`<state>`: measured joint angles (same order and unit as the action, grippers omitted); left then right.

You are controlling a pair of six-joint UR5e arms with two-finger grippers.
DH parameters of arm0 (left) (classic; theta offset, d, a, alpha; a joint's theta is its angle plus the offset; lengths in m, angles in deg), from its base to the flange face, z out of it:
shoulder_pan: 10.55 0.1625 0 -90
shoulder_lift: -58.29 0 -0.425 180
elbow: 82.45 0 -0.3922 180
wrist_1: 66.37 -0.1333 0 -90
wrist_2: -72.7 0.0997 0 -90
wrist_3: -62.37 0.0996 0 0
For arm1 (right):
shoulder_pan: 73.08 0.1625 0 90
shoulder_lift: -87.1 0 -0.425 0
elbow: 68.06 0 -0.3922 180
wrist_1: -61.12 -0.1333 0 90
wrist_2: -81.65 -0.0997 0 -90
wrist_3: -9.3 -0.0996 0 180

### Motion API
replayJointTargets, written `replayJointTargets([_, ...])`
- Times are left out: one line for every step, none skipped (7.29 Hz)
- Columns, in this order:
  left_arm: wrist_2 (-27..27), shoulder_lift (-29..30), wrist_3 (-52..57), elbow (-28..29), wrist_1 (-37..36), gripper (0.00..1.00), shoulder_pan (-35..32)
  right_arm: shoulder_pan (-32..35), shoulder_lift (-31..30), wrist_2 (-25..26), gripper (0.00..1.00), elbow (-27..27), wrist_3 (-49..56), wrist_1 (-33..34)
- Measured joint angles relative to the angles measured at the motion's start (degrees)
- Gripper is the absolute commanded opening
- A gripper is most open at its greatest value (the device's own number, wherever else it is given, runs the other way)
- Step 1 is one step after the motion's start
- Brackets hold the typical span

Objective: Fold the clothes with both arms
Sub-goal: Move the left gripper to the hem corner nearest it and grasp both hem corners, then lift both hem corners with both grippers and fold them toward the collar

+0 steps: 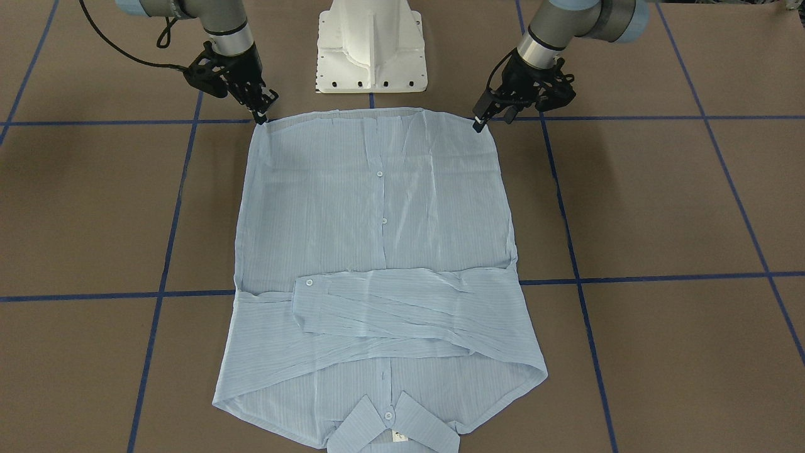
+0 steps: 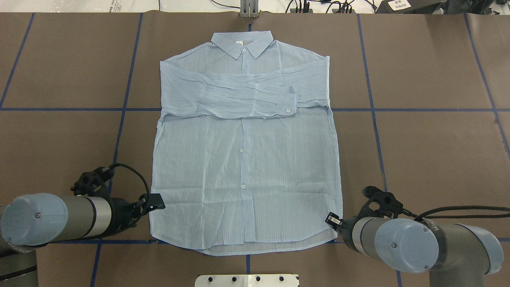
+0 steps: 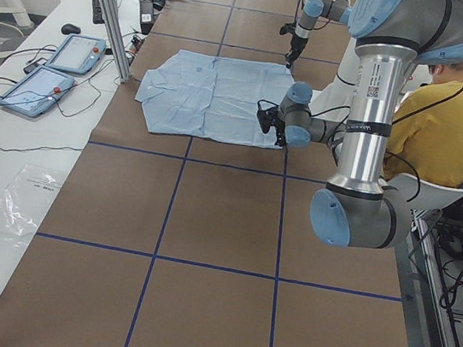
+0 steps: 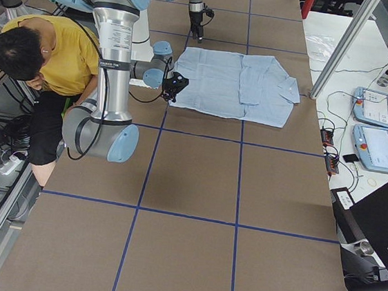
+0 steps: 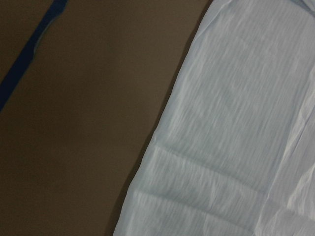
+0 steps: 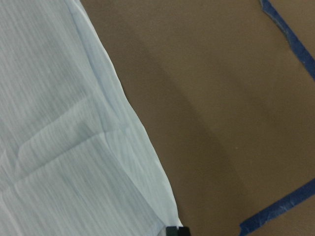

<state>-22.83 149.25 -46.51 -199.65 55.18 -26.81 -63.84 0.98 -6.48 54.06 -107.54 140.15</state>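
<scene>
Nearest the front-facing camera lies the collar (image 1: 390, 425) of the pale blue striped shirt (image 1: 377, 220), its white neck label (image 1: 397, 435) showing. The shirt is spread flat, buttoned side up, on the brown table (image 1: 660, 207), with both sleeves (image 1: 402, 302) folded across the chest and the hem towards the white pedestal base (image 1: 371, 47).

The left gripper (image 1: 483, 121) is at one hem corner and the right gripper (image 1: 260, 113) at the other, each tip at the cloth's edge. The left jaws are wide open and the right jaws are shut, perhaps holding cloth.

The right wrist view alone shows a black fingertip (image 6: 177, 231) just at the shirt's edge. The left wrist view shows only hem and table. The side views add a person in yellow (image 3: 449, 126) behind the robot.
</scene>
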Motion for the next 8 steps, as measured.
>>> replayJointTargets([0.71,0.76,-0.15,0.21,-2.24,0.76,1.25,0.0,0.09,0.03,0.0,0.04,-0.02,-0.01])
replayJointTargets([1.41,1.36,-0.35,0.37,-3.78,0.59,2.16,0.0,0.24,0.03,0.0,0.07,-0.04,-0.01])
replayJointTargets([1.84,1.64,-0.74,0.41,-4.65,0.46,2.76,0.04,0.4,0.0,0.0,0.1,-0.05,-0.01])
replayJointTargets([2.06,1.68,-1.13,0.43,-5.07,0.43,3.2,0.07,0.49,-0.02,0.0,0.13,-0.05,-0.02])
replayJointTargets([2.14,1.6,-1.31,0.51,-5.25,0.43,3.57,0.06,0.58,-0.03,0.0,0.14,-0.05,-0.02])
replayJointTargets([2.17,1.47,-1.38,0.59,-5.32,0.42,3.92,0.03,0.69,-0.03,0.0,0.14,-0.05,-0.02])
replayJointTargets([2.18,1.41,-1.41,0.62,-5.48,0.42,4.35,0.03,0.77,-0.03,0.0,0.14,-0.05,-0.02])
replayJointTargets([2.18,1.45,-1.42,0.65,-5.93,0.41,4.79,0.04,0.77,-0.03,0.0,0.14,-0.05,-0.02])
